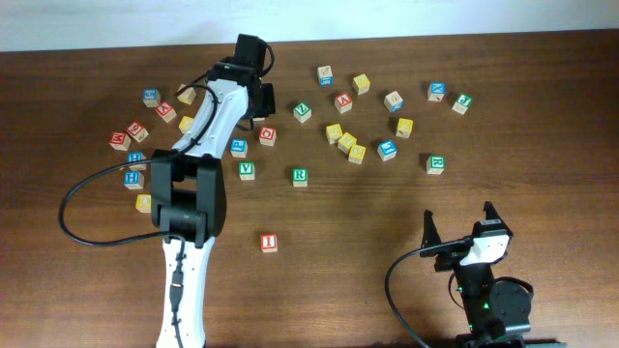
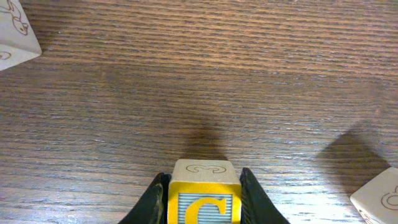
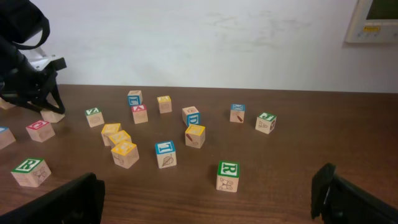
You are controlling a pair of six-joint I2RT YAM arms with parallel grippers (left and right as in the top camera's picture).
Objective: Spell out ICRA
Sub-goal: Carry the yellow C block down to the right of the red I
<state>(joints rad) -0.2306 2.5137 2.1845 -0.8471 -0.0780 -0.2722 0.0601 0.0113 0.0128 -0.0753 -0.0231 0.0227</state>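
Note:
My left gripper (image 1: 259, 97) is at the far side of the table, shut on a yellow C block (image 2: 204, 198). The block sits between both fingers (image 2: 204, 182), and a shadow lies on the wood ahead of it. A red I block (image 1: 269, 243) lies alone at the front centre. A green R block (image 1: 300, 176) lies mid-table. A second green R block (image 1: 435, 164) also shows in the right wrist view (image 3: 228, 176). A red A block (image 1: 343, 101) sits in the far cluster. My right gripper (image 1: 459, 224) is open and empty at the front right (image 3: 205, 190).
Several other letter blocks are scattered across the far half, with a group at far left (image 1: 135, 130) and a yellow cluster (image 1: 346, 142) at centre. A green V block (image 1: 247, 170) lies beside my left arm. Pale blocks sit at the corners of the left wrist view (image 2: 15, 37).

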